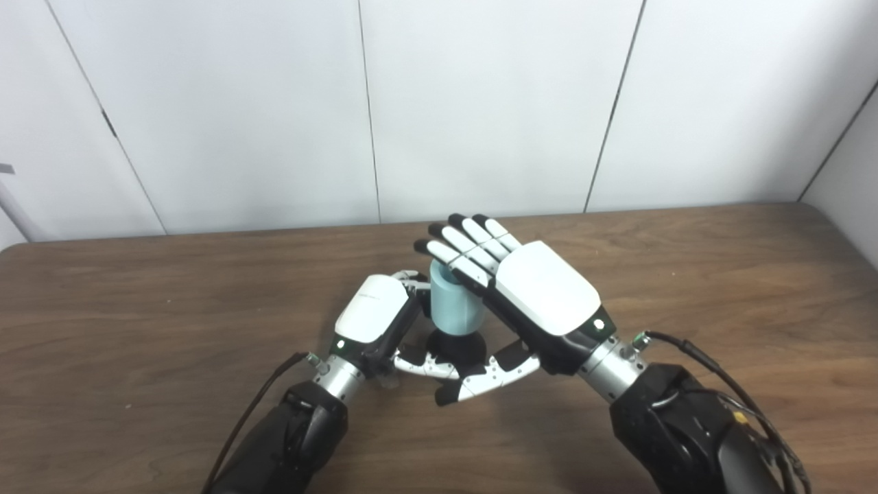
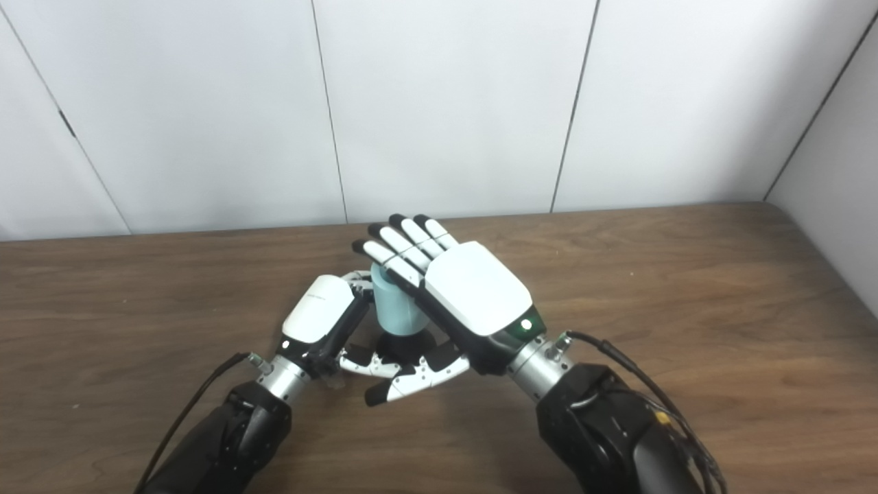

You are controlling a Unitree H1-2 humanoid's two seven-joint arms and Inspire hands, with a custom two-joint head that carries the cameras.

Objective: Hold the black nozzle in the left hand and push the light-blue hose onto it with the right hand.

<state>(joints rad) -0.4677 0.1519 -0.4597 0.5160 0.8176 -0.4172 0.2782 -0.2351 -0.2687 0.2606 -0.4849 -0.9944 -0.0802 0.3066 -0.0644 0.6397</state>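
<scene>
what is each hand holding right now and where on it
Left hand wraps the hose and nozzle where they join. Right hand lies flat over the hose top, fingers straight, gripping nothing.

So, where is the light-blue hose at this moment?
The light-blue hose stands upright near the table's middle, on the black nozzle, between the left hand and the right hand, whose straight fingers cover its top.

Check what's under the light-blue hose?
The black nozzle sits directly under the light-blue hose, on the table. The joint is partly hidden by the left hand and right hand.
</scene>
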